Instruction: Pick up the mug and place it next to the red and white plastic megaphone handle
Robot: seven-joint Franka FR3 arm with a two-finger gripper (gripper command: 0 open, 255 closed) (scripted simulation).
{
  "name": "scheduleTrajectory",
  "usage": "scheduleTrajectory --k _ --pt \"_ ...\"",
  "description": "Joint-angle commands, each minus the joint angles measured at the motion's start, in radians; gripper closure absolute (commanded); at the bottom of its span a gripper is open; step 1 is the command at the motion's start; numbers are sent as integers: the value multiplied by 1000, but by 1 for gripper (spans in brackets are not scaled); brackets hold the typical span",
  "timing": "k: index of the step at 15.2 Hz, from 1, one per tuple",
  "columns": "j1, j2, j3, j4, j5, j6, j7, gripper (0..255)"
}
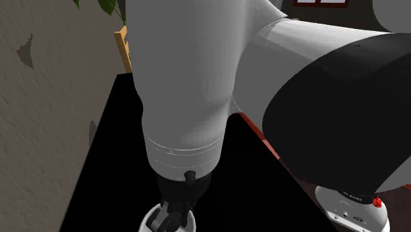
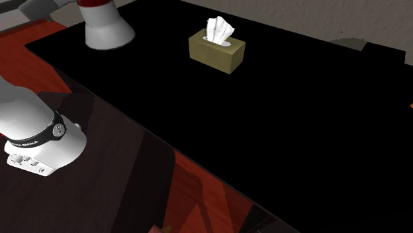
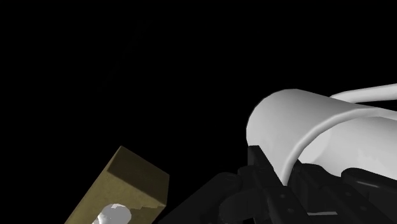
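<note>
arm: white franka arm with dark joints reaches down over the black table top (image 1: pixel 112 165). in the shoulder view its all-black two-finger gripper (image 1: pixel 175 212) sits at the mouth of the plain white mug (image 1: pixel 151 219), with white rim showing on both sides of it, at that view's bottom edge

gripper state: cannot tell whether it is spread or pinching the mug wall; the contact is hidden

wrist view: the mug (image 3: pixel 286 121) is right against the black gripper body, with its thin handle curving off the far side. an olive-tan cardboard tissue box (image 3: pixel 124 184) with a white tissue in its slot lies off to the other side, apart from the mug

second exterior view: the tissue box (image 2: pixel 218 53) stands on the table near the far edge. the white cone-shaped megaphone with a red band (image 2: pixel 104 28) stands near that view's top left corner, well apart from the box

writing: a black band on the white arm base (image 2: pixel 40 136) carries small white lettering, too small to read. the base (image 1: pixel 352 207) in the shoulder view has a red button and small marks, also unreadable
</note>
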Motion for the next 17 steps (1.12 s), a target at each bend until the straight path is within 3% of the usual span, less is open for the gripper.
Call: scheduleTrajectory --k 1,17 --pt "1 2 1 -26 -1 28 2 255" --pt "6 77 5 -167 -48 235 38 255"
